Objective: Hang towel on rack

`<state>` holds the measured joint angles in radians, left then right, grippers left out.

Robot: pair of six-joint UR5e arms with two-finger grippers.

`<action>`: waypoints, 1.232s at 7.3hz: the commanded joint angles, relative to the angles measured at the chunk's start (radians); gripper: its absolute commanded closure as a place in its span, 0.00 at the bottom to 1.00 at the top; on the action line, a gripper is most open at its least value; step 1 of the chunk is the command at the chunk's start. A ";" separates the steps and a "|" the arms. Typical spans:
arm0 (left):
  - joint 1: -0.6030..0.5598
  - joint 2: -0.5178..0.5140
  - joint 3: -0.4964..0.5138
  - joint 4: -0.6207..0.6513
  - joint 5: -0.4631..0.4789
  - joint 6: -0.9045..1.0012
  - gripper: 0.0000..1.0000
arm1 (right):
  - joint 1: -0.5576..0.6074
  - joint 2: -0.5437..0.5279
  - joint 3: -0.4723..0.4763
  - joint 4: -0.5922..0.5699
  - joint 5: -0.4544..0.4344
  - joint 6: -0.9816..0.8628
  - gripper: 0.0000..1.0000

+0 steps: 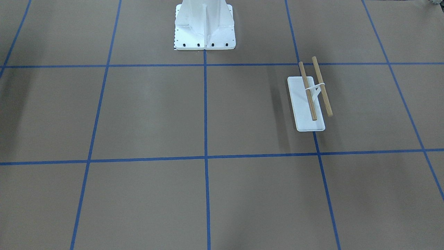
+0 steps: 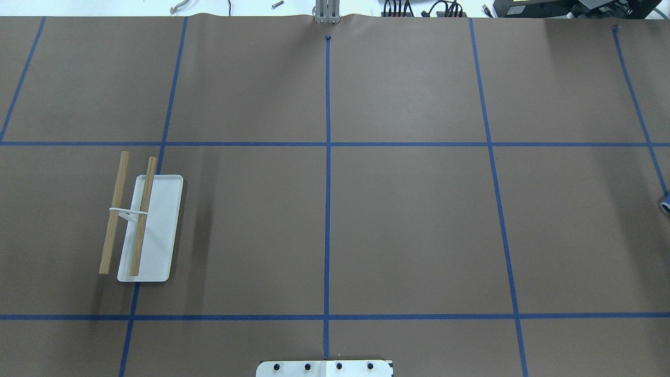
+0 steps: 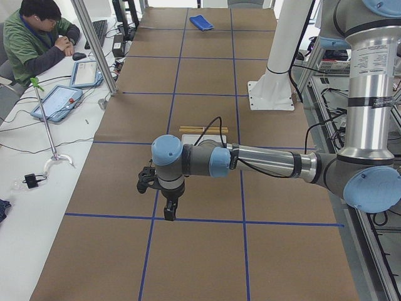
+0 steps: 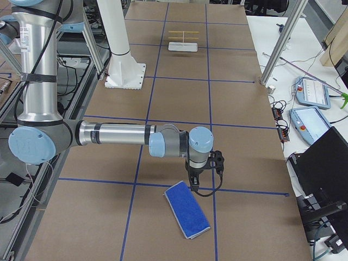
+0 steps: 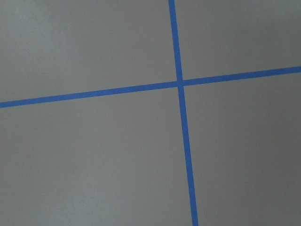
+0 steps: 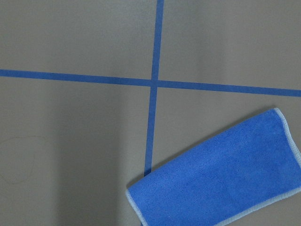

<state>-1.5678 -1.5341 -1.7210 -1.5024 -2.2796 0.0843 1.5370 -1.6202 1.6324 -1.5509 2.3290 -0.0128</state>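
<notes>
The royal-blue towel [image 4: 186, 210] lies flat and folded on the brown table at the robot's right end. It also shows in the right wrist view [image 6: 216, 174] and far off in the exterior left view [image 3: 202, 22]. The rack [image 1: 308, 92], a white base with two wooden dowels, stands bare on the robot's left side [image 2: 144, 220]. My right gripper [image 4: 193, 187] hangs well above the table beside the towel's near end. My left gripper [image 3: 169, 214] hangs over a tape crossing, nearer the camera than the rack [image 3: 203, 132]. I cannot tell whether either gripper is open or shut.
The white bolted pedestal [image 1: 204, 27] stands at the robot's edge of the table, also in the overhead view [image 2: 324, 368]. Blue tape lines grid the table. An operator [image 3: 37, 37] sits at a side desk with tablets. Metal frame posts [image 4: 280, 43] stand along the far edge.
</notes>
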 commanded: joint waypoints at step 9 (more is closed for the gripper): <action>0.003 -0.050 0.048 -0.373 0.031 -0.011 0.01 | -0.009 0.066 0.066 0.099 -0.017 0.014 0.00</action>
<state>-1.5646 -1.5585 -1.7349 -1.6856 -2.2622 0.0793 1.5279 -1.5599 1.6945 -1.5019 2.3217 -0.0052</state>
